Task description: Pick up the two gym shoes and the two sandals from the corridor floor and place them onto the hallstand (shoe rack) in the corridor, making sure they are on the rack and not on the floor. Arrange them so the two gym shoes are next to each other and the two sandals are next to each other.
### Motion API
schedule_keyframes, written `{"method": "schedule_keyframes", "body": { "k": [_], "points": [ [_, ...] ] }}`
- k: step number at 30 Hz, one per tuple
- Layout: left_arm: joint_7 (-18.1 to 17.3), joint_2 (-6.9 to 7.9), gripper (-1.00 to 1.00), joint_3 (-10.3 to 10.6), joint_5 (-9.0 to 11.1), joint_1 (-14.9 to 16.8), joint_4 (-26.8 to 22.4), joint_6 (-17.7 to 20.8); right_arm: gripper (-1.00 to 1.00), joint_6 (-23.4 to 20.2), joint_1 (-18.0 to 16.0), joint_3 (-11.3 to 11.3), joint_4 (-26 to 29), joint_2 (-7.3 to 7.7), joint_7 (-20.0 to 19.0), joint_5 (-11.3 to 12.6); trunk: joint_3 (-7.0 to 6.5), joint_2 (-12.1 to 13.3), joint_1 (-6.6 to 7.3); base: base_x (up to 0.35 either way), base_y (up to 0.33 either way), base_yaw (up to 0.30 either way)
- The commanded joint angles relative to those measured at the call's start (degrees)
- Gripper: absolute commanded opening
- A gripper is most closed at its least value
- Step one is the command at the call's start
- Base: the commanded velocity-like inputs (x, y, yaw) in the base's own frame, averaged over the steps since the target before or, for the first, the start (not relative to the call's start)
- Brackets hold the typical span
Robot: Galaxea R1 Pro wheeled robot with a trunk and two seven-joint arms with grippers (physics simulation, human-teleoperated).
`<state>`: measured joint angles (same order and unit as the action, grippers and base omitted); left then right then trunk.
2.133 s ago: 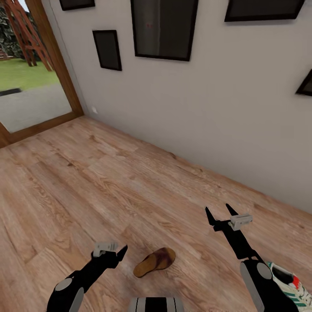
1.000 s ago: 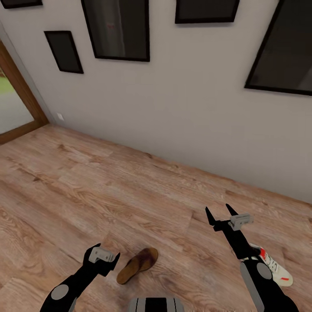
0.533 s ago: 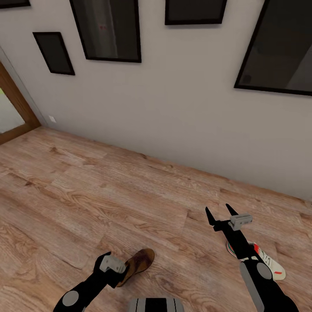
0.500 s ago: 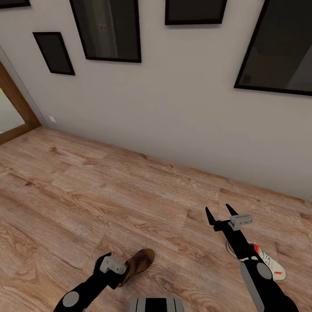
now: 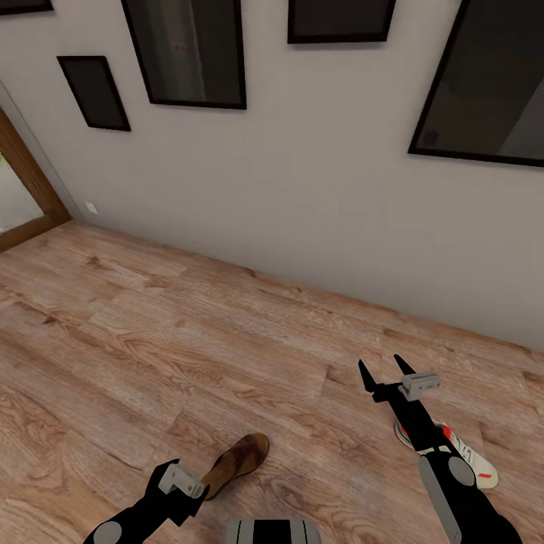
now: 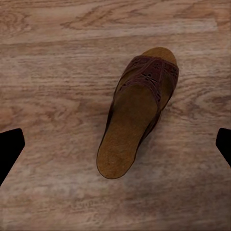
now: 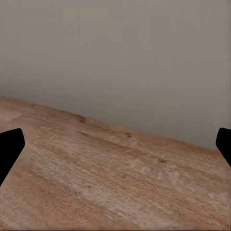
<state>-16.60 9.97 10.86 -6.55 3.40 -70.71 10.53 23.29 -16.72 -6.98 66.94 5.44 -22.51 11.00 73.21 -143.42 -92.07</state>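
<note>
One dark brown sandal (image 5: pixel 238 462) lies on the wood-plank corridor floor (image 5: pixel 151 332) just in front of me, toe pointing away toward the wall. My left gripper (image 5: pixel 177 487) hangs open above and just short of its heel. In the left wrist view the sandal (image 6: pixel 139 115) lies flat on the planks between the widely spread fingertips (image 6: pixel 9 149). My right gripper (image 5: pixel 385 372) is held open and empty above the floor. A white gym shoe (image 5: pixel 462 452) with green and red accents lies partly behind the right arm. The hallstand is out of view.
A grey wall (image 5: pixel 302 196) with several dark picture frames (image 5: pixel 189 45) runs across close ahead. A wooden door frame (image 5: pixel 30 189) stands at the far left. The right wrist view looks over bare planks (image 7: pixel 96 183) toward that wall.
The head view swung right earlier and now holds still. In the last half second my left gripper drew back from the sandal's heel toward me; the sandal and right arm stayed put.
</note>
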Motion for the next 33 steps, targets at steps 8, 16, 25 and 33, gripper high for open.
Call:
{"method": "schedule_keyframes", "body": {
  "k": [8, 16, 25, 33],
  "points": [
    [-0.2, -0.02, 1.00, 0.3, -0.6, 0.0, 0.0, 0.2, 1.00, -7.1, -0.1, 0.0, 0.0, 0.08, -0.6, 0.6, 0.04, 0.0, 0.01, 0.000, 0.000, 0.000],
    [-0.6, 0.01, 1.00, 0.3, -0.4, 0.2, 0.0, 0.2, 1.00, -15.4, 0.0, -0.2, 0.0, 0.08, -0.5, 0.6, 0.04, 0.0, 0.01, 0.000, 0.000, 0.000],
    [-7.1, -0.01, 1.00, -0.1, -0.3, 1.7, 1.0, 0.2, 1.00, -26.6, 0.0, -0.1, 7.5, 0.00, 1.8, -0.2, 0.04, 0.0, 0.01, 0.000, 0.000, 0.000],
    [-10.6, -0.11, 1.00, -0.2, -0.1, 2.5, 1.1, 0.2, 1.00, -35.6, 0.0, 0.2, 15.7, 0.00, 9.0, -0.8, 0.04, 0.0, 0.01, 0.000, 0.000, 0.000]
  ]
}}
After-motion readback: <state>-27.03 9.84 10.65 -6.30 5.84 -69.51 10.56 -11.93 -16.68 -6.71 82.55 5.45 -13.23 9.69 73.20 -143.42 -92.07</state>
